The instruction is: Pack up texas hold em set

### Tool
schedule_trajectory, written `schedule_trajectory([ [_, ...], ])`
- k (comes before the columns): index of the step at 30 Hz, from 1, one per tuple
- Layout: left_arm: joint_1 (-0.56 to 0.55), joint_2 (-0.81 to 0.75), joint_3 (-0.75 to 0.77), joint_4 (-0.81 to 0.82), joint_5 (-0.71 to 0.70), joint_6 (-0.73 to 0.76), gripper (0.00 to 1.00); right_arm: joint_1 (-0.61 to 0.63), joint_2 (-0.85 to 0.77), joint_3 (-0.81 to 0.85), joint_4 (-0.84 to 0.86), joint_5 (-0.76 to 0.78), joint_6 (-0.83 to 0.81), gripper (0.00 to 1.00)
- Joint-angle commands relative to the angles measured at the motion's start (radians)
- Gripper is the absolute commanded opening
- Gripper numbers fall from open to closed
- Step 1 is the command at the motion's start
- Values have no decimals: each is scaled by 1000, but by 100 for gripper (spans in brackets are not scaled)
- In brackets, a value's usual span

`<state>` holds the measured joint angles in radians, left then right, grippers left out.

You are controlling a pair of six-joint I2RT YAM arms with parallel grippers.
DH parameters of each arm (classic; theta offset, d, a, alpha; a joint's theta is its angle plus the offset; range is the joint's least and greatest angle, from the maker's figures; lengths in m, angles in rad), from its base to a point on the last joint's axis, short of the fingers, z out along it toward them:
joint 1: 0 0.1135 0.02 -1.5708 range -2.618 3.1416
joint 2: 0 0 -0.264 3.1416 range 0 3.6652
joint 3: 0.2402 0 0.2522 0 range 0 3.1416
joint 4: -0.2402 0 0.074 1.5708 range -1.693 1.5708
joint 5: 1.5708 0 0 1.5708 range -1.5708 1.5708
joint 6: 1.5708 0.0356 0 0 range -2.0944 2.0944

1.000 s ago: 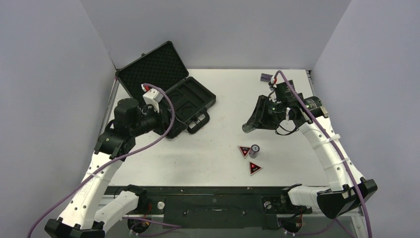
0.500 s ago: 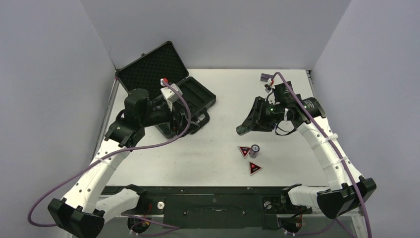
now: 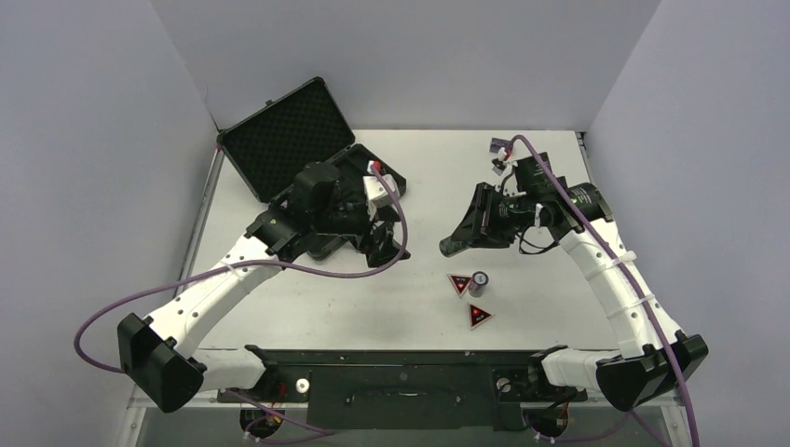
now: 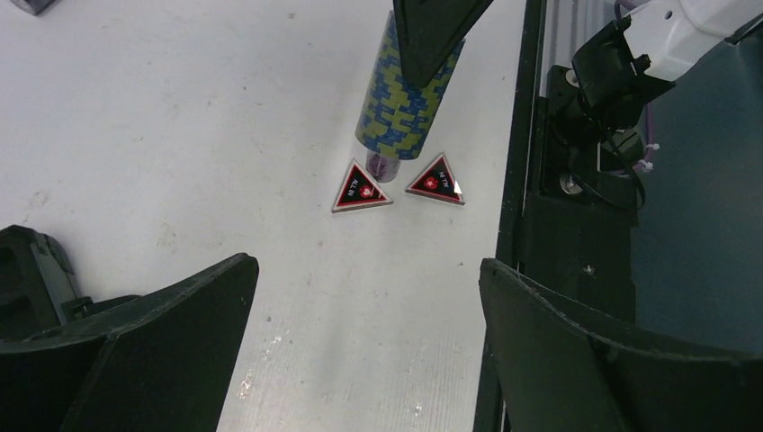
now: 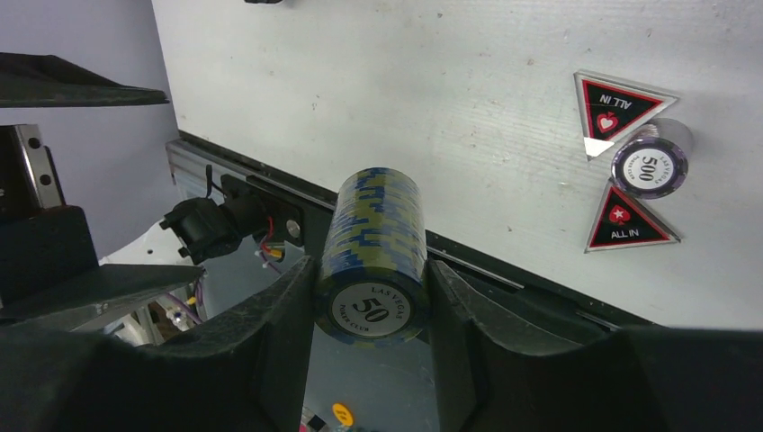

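Observation:
The black briefcase (image 3: 279, 140) lies open at the back left, its foam-lined lid raised. My right gripper (image 5: 371, 306) is shut on a blue-and-yellow chip stack (image 5: 373, 256) marked 50, held lying sideways above the table; in the left wrist view the same chip stack (image 4: 400, 99) hangs over the tokens. Two red-and-black triangular tokens (image 3: 459, 284) (image 3: 480, 316) lie on the table with a small chip stack (image 3: 480, 279) marked 500 standing between them. My left gripper (image 3: 382, 250) hangs open and empty in front of the briefcase, left of the tokens.
The black front rail (image 3: 391, 372) with the arm bases runs along the near table edge. A small dark object (image 3: 500, 145) lies at the back behind the right arm. Grey walls close in the left, back and right sides.
My left arm has swung right, from over the briefcase to the table in front of it, staying open. My right gripper has drifted slightly left with the chip stack.

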<state>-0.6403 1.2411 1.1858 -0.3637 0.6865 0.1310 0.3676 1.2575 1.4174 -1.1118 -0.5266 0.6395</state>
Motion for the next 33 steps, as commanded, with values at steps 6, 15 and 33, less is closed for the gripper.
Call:
schedule_trajectory([
  [6, -64, 90, 126, 9, -1, 72, 91, 11, -39, -11, 94, -125, -49, 0],
  [15, -97, 144, 143, 5, -2, 70, 86, 33, -48, -32, 114, -128, -44, 0],
  [33, -165, 202, 150, 16, -2, 53, 76, 117, -11, -22, 128, -141, -53, 0],
])
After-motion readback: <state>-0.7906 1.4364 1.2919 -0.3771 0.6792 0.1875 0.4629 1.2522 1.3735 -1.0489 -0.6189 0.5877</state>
